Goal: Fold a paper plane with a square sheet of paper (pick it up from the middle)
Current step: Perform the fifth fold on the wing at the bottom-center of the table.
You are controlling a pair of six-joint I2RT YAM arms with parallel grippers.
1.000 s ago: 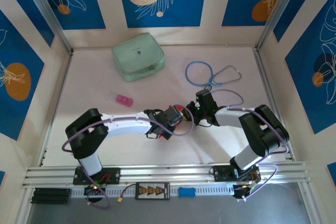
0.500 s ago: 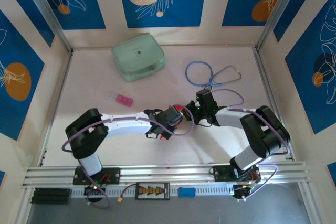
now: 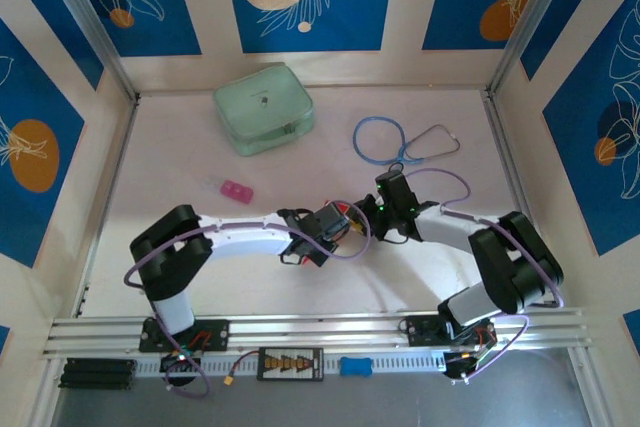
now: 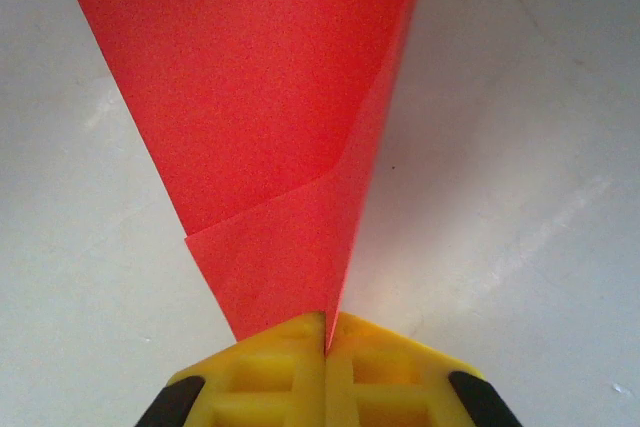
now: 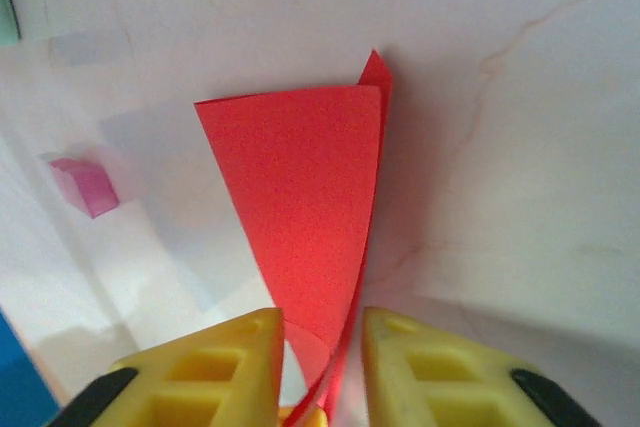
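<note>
The paper plane [image 4: 270,117] is bright red creased paper, folded in layers and narrowing to a point. My left gripper [image 4: 325,332] is shut on that narrow end, and the paper fans away from it above the white table. In the right wrist view the paper plane [image 5: 310,207] stands on edge between the yellow fingers [image 5: 240,347] of my right gripper [image 5: 322,332], which is open with a gap on each side. From above, the left gripper [image 3: 343,219] and the right gripper [image 3: 372,215] meet mid-table, and a sliver of the red plane [image 3: 346,209] peeks out between them.
A pale green case [image 3: 263,109] lies at the back left. A blue and grey stethoscope [image 3: 400,139] is at the back right. A small pink object [image 3: 236,192] sits left of the grippers and also appears as the pink object [image 5: 88,185].
The right arm's elbow has swung a little to the right and its wrist has shifted slightly. The left arm has edged right. The grippers stay together at mid-table.
</note>
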